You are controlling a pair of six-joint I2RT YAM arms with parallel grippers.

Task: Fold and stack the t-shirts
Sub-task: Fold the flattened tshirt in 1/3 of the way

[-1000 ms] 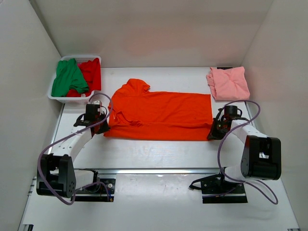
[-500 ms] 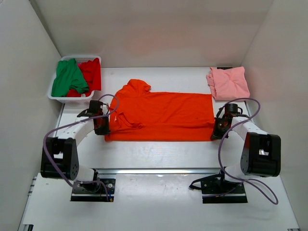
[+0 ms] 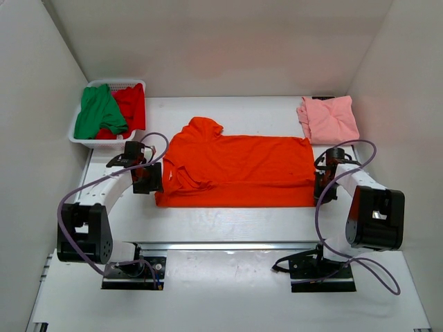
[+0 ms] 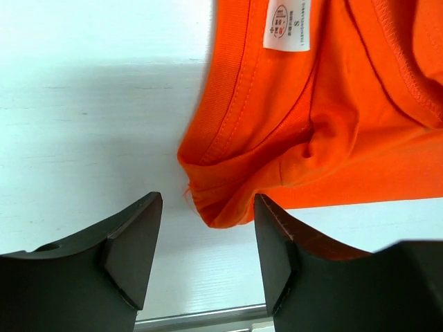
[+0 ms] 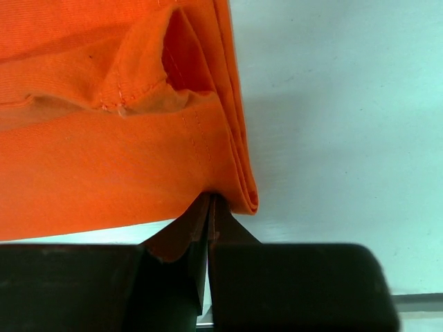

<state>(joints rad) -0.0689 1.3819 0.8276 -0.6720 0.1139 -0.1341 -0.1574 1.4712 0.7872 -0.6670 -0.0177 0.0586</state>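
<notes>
Right now my right hand (image 5: 210, 204) is pinched shut on a hem corner of the orange t-shirt (image 3: 242, 169), I judge to hold that end taut for folding. My left hand (image 4: 208, 211) gapes wide at the shirt's collar end. That corner lies ungripped between its fingers, flat on the tabletop (image 3: 228, 220).

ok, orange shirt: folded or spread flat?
Folded once lengthwise: the orange shirt lies as a long band, and the right wrist view shows stacked layers at its corner.

Bright orange t-shirt (image 3: 235, 169), white table (image 3: 228, 221)
</notes>
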